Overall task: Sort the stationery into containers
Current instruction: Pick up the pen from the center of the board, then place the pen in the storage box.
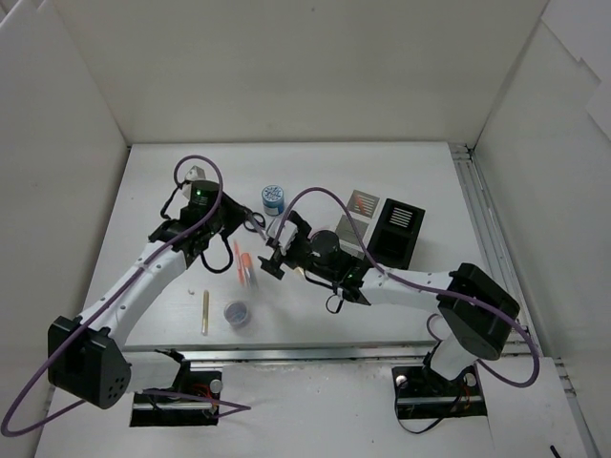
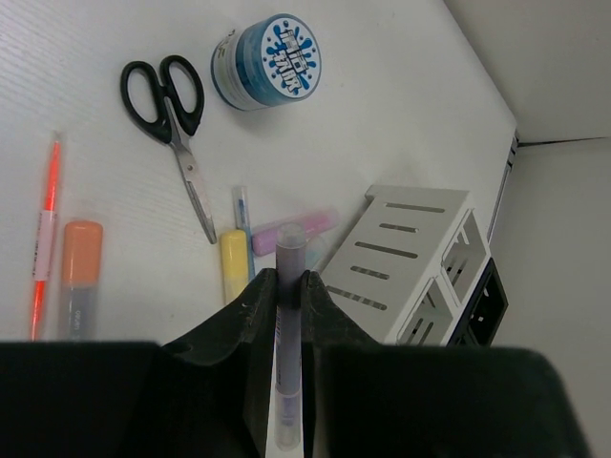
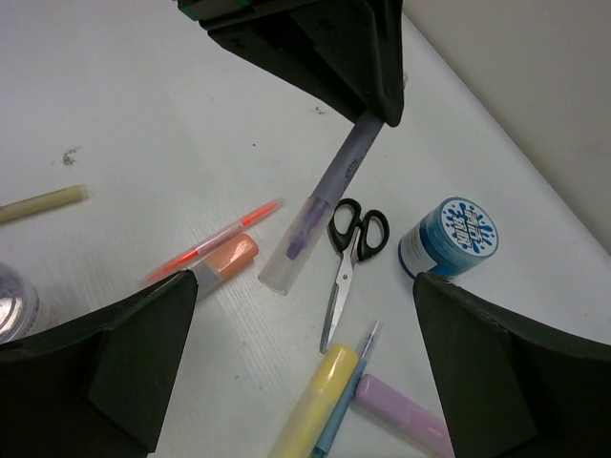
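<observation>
a pale yellow pen (image 1: 204, 312) lay far left on the worktop (image 1: 401, 172), with the small purple jar (image 1: 237, 312) just beside it. the left tool (image 2: 286, 282) was clamped on a purple pen (image 2: 290, 250) and held it slantwise. under it lay an orange-red pen (image 2: 46, 239), an orange marker (image 2: 79, 272), black-handled scissors (image 2: 172, 114), a yellow marker (image 2: 233, 262) and a pink marker (image 2: 296, 229). the blue patterned tin (image 2: 267, 59) stood beyond the scissors. the right tool (image 3: 305, 281) hung with jaws wide apart, gripping nothing. further right stood the white organizer (image 1: 361, 215), with the black holder (image 1: 399, 229) just beside it.
</observation>
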`<state>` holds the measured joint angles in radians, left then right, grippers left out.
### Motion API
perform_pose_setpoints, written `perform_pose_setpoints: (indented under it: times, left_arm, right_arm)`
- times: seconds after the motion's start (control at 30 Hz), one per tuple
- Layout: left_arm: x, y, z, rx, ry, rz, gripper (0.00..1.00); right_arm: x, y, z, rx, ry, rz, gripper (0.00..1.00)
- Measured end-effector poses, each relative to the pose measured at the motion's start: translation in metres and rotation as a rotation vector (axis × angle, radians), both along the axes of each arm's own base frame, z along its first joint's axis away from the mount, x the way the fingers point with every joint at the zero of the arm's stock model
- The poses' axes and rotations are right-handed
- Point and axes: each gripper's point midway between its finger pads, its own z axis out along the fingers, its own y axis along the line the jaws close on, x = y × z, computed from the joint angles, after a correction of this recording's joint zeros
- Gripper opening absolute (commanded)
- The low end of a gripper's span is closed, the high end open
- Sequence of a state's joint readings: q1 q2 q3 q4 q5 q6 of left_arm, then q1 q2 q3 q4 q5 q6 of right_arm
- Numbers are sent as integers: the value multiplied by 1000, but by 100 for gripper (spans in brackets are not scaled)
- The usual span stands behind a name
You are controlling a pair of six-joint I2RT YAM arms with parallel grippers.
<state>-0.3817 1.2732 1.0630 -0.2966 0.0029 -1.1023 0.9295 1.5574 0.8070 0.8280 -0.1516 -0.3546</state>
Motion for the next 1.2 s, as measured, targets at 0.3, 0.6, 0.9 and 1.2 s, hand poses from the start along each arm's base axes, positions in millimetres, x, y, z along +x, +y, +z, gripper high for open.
perform_pose_setpoints:
  times: [0.3, 0.6, 0.9, 1.2]
  left_arm:
    - [-6, -12, 12, -28, -42, 21, 0]
    - [-10, -5, 20, -40, -79, 64, 0]
    - [-15, -7, 20, -4, -98, 25, 83]
    - [-29, 11, 20, 129, -113, -26, 99]
  right_arm:
    - [17, 13, 7, 51, -53, -71, 50]
    - [23, 14, 12, 82, -66, -112, 8]
    - [29, 10, 18, 62, -122, -121, 0]
    - [57, -51, 34, -208, -127, -55, 0]
